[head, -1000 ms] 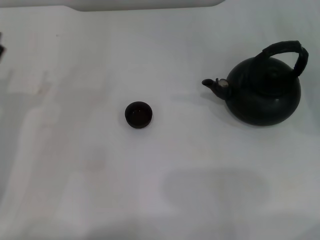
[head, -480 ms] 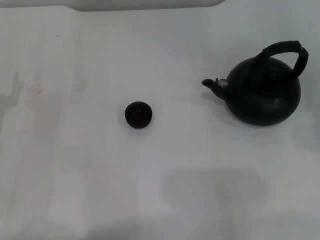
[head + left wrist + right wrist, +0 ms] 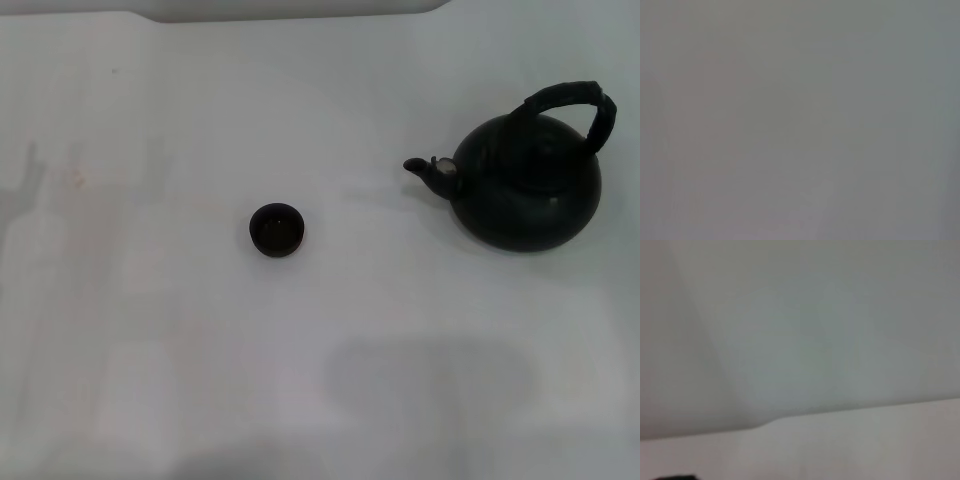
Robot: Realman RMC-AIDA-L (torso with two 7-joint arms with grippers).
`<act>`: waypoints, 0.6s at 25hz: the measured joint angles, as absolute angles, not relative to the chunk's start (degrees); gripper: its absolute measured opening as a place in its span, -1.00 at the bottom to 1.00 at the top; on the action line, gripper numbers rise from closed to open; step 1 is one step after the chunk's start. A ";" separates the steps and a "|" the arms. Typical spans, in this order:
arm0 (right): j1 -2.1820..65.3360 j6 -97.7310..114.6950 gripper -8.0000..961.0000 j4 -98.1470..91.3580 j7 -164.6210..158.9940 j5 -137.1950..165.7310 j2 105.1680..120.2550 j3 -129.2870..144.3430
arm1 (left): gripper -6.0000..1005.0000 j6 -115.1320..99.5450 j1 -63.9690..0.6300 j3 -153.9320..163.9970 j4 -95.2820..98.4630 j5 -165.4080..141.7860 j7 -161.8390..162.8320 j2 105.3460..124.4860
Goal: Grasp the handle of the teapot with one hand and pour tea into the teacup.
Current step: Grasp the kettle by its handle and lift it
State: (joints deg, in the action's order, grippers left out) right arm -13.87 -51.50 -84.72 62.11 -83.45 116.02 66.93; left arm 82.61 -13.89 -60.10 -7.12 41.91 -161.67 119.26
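The matte black teapot [image 3: 525, 185] stands upright at the right of the white table in the head view, its short spout [image 3: 428, 169] pointing left. Its black arched handle [image 3: 570, 102] stands up over the lid. The small dark teacup [image 3: 276, 229] sits near the middle of the table, well to the left of the spout and apart from it. Neither hand shows in any view. Both wrist views hold only blank pale surface, but for a small dark sliver at the bottom left of the right one.
The white table [image 3: 320, 350] reaches across the whole head view. A pale raised edge [image 3: 290, 8] runs along the far side. Soft grey shadows lie at the left and near the front.
A dark bit at the far left edge one second ago has gone out of view. The teapot and teacup have not moved.
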 joint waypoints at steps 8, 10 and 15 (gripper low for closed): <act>-15.68 -53.98 0.56 -94.36 50.87 -73.53 116.17 71.63 | 0.77 82.61 -13.83 -60.12 -7.12 41.93 -161.63 119.26; -16.25 -55.80 0.56 -95.84 49.52 -72.36 116.18 72.36 | 0.77 82.62 -13.83 -60.06 -7.12 41.93 -161.63 119.26; -18.16 -58.80 0.56 -99.11 46.02 -69.37 116.19 74.23 | 0.77 83.00 -13.99 -59.78 -7.12 41.93 -161.63 119.19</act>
